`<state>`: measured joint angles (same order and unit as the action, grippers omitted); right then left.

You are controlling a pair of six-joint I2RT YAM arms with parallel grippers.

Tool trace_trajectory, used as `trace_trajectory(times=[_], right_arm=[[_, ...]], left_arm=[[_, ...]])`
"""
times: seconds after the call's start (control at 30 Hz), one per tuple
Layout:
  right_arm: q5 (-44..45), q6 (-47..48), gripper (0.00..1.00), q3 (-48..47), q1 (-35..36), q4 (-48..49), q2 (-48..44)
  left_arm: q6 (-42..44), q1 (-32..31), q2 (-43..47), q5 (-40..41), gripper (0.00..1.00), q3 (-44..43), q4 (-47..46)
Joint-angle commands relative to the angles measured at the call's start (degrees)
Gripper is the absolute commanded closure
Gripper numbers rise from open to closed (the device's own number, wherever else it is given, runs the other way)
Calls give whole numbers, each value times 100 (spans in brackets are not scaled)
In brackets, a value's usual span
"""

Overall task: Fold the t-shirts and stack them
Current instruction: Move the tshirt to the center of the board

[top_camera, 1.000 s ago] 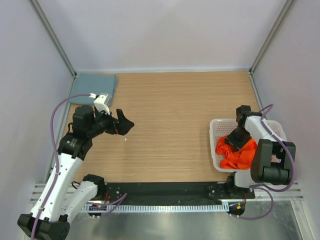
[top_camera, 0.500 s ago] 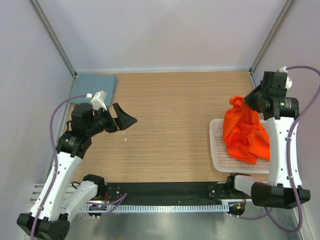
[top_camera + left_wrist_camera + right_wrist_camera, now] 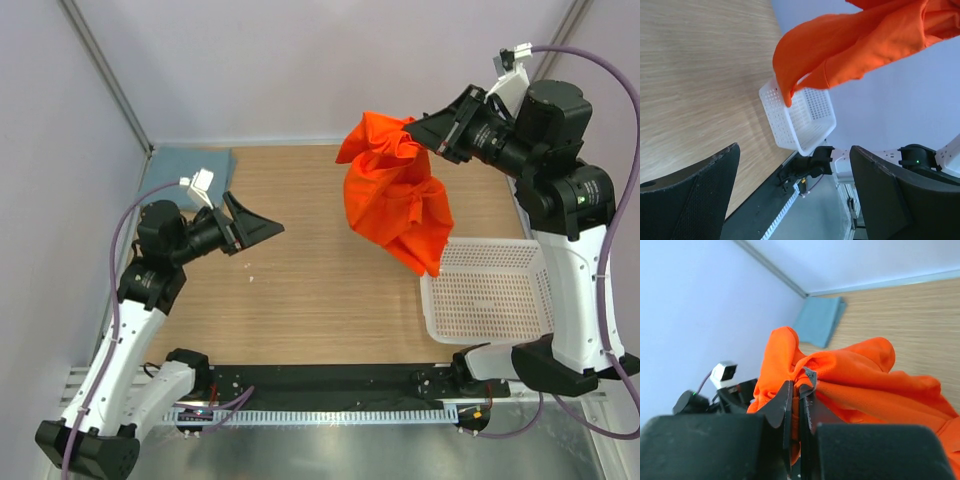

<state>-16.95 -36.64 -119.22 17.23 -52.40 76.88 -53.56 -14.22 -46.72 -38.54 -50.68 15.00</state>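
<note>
My right gripper [image 3: 425, 128] is shut on the bright orange t-shirt [image 3: 395, 195] and holds it bunched, high above the table's middle right; the shirt hangs down toward the basket. The right wrist view shows the shirt [image 3: 875, 375] pinched between my fingers [image 3: 788, 405]. The grey-blue t-shirt [image 3: 188, 176] lies folded flat at the far left corner; it also shows in the right wrist view [image 3: 819, 320]. My left gripper [image 3: 262, 226] is open and empty, held above the table's left side and facing right. The left wrist view shows the orange shirt [image 3: 860, 45] hanging ahead.
A white perforated basket [image 3: 490, 292] sits empty at the near right of the wooden table [image 3: 320, 270]; it also shows in the left wrist view [image 3: 800, 117]. Grey walls enclose the left, back and right sides.
My right arm has lifted the orange shirt out of the basket and swung it up and to the left. The basket is now empty. My left gripper has risen slightly and turned right.
</note>
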Motion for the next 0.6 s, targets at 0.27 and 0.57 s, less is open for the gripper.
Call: trace_trajectory(times=[0.27, 0.57], right_arm=[[-2101, -354, 47, 2725, 385, 619, -44], [218, 2116, 20, 3139, 781, -1842, 249]], left_arm=[[1190, 7, -233, 409, 18, -1401, 1110], [1612, -465, -749, 1180, 29, -1533, 1768]])
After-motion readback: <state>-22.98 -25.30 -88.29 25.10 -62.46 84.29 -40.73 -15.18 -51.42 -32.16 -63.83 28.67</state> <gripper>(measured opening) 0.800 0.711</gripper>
